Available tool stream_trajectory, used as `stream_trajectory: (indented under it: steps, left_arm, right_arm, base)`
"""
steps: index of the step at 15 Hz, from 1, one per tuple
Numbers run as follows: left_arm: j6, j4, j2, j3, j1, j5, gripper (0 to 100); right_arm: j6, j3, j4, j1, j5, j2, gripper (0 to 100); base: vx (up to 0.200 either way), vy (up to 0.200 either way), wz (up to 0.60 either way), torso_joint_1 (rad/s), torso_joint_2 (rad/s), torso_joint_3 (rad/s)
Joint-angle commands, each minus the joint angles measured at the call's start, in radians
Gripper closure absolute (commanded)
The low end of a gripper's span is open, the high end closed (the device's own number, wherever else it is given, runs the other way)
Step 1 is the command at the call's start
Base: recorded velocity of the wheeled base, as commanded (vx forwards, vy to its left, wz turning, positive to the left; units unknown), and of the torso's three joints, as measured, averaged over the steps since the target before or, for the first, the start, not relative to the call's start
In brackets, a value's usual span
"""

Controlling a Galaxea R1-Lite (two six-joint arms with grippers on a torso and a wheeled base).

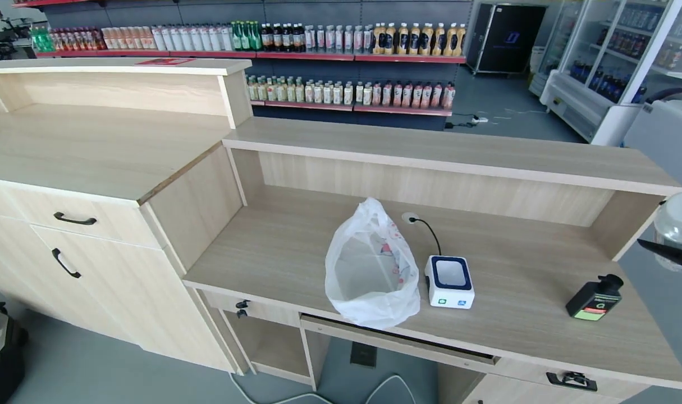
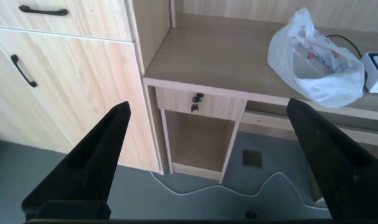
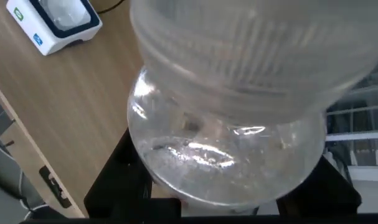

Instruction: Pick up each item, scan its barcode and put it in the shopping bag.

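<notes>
In right jaws, clear bottle (image 3: 220,143).

One each: bag (image 1: 371,269), scanner (image 1: 450,281), clear bottle (image 1: 679,221), black bottle (image 1: 594,298).

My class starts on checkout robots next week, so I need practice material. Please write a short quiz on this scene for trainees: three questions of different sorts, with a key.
1. True or false: on the desk, the scanner sits between the shopping bag and the black bottle.
2. What does the right gripper hold? A: a clear bottle. B: the black bottle. C: nothing.
3. Fill the gap: the left gripper, out in front of the desk and above the floor, has its jaws ____.

Key: 1 true; 2 A; 3 open.
</notes>
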State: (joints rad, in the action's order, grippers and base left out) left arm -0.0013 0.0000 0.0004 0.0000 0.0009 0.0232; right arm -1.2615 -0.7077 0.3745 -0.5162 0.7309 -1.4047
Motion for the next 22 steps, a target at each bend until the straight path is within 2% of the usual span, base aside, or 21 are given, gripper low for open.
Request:
stream_trajectory:
  steps: [1,3,6,9,12,16,22]
  left_arm:
    - [0.0,0.0,0.001,0.0,0.001,0.0,0]
    - [0.0,0.0,0.001,0.0,0.001,0.0,0]
    - [0.0,0.0,0.001,0.0,0.001,0.0,0]
    - [0.0,0.0,0.001,0.0,0.001,0.0,0]
    - [0.0,0.0,0.001,0.0,0.001,0.0,0]
    - [0.0,0.0,0.001,0.0,0.001,0.0,0]
    - [0.0,0.0,0.001,0.0,0.001,0.0,0]
  right_arm:
    - [-0.006,0.002,0.077,0.031,0.002,-0.08,100]
    - [-0.007,0.013,0.208,0.085,0.005,-0.155,100]
    - [-0.007,0.017,0.356,0.18,0.027,-0.272,100]
    - [-0.065,0.053,0.48,0.206,0.101,-0.384,100]
    - [-0.15,0.073,0.506,0.208,0.19,-0.461,100]
    - [-0.165,0.066,0.526,0.209,0.268,-0.543,100]
    - [-0.167,0.06,0.612,0.205,0.275,-0.631,100]
  base:
    - [0.0,0.0,0.6,-0.002,0.01,-0.002]
    - [0.0,0.0,0.6,0.0,0.0,0.0]
    - [0.0,0.0,0.0,0.0,0.0,0.0]
    - [0.0,0.0,0.0,0.0,0.0,0.0]
    - [0.0,0.0,0.0,0.0,0.0,0.0]
    - [0.0,0.0,0.0,0.0,0.0,0.0]
    - [0.0,0.0,0.0,0.0,0.0,0.0]
